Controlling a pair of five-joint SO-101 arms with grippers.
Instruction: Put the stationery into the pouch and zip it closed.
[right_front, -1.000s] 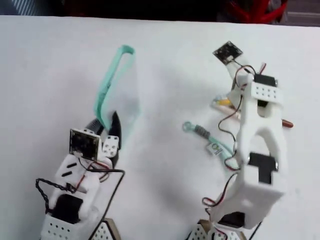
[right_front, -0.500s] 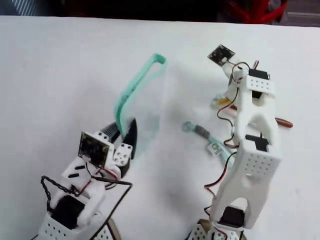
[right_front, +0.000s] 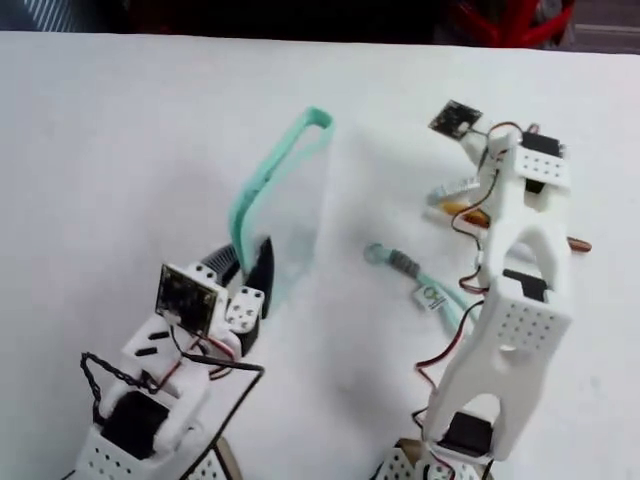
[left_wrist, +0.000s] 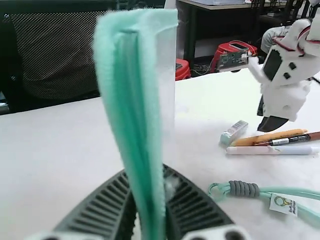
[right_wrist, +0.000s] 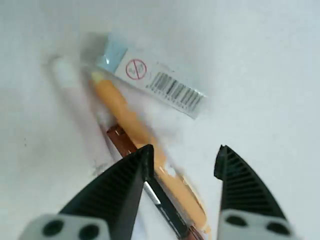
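my left fingers (left_wrist: 100, 210) clamp the soft pouch (left_wrist: 137, 100) upright by its teal edge; my right fingers (right_wrist: 120, 190) stand apart over the light, stiff, likely slippery pens (right_wrist: 122, 117) lying on the bench (right_front: 120, 130), which i would pinch mid-barrel.

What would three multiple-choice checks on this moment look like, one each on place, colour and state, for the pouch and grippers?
1. Where is the pouch? A. In the right gripper. B. Upright in the left gripper. C. In neither gripper.
2. What colour is its edge strip? A. Teal. B. Red. C. Black.
3. How is the right gripper? A. Open over the orange pen. B. Shut on it. C. Shut on the pouch.
Key: 1 B, left jaws clamp its edge strip; 2 A, teal in the left wrist view; 3 A, its jaws stand apart above the pen.
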